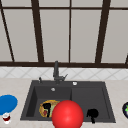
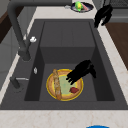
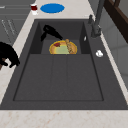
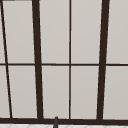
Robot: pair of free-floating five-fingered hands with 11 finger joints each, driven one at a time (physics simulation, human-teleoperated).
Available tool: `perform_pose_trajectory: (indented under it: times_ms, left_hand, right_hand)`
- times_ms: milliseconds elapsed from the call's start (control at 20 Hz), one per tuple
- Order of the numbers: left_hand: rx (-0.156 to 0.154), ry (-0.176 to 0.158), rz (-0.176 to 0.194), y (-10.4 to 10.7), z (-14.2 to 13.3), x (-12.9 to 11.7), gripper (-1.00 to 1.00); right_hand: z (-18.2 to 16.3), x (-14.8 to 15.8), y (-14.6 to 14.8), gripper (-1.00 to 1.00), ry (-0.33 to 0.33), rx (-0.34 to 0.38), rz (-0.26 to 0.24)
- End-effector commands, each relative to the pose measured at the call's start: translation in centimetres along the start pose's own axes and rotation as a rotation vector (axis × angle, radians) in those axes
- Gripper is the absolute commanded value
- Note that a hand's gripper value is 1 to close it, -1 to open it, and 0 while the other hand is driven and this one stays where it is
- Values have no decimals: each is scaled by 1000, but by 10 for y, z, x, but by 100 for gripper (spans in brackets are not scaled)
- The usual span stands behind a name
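Note:
A yellow-rimmed plate (image 1: 42,109) lies on the floor of the sink's deep left basin (image 2: 45,75). It carries a breadstick (image 2: 57,86) and a small red piece (image 2: 74,90). My left hand (image 1: 47,107) hangs just over the plate (image 2: 50,86) with relaxed fingers pointing down at its green middle; it holds nothing. In the side views this hand (image 2: 80,71) (image 3: 51,31) sits at the plate's front side. My right hand (image 1: 92,113) floats by the sink's front rim over the shallow right part, fingers loosely bent and empty (image 2: 103,14) (image 3: 8,53).
A big red ball (image 1: 67,115) stands before the sink's front rim and hides part of the plate. A blue plate (image 1: 7,103) and a small red cup (image 1: 6,117) are on the left counter. A dark dish of food (image 2: 81,6) sits on the right. The faucet (image 1: 56,71) rises behind.

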Motion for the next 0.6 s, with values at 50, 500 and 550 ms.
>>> perform_pose_trajectory:
  times_ms: [50,500,550]
  left_hand:
    - [4,-6,34,4,-5,-23,-100]
    - [27,-55,57,-37,15,-49,-100]
    - [17,-55,79,-36,16,-52,-100]
  right_hand:
    - [0,0,0,0,0,0,0]
    - [0,0,0,0,0,0,0]
    - [0,0,0,0,0,0,0]
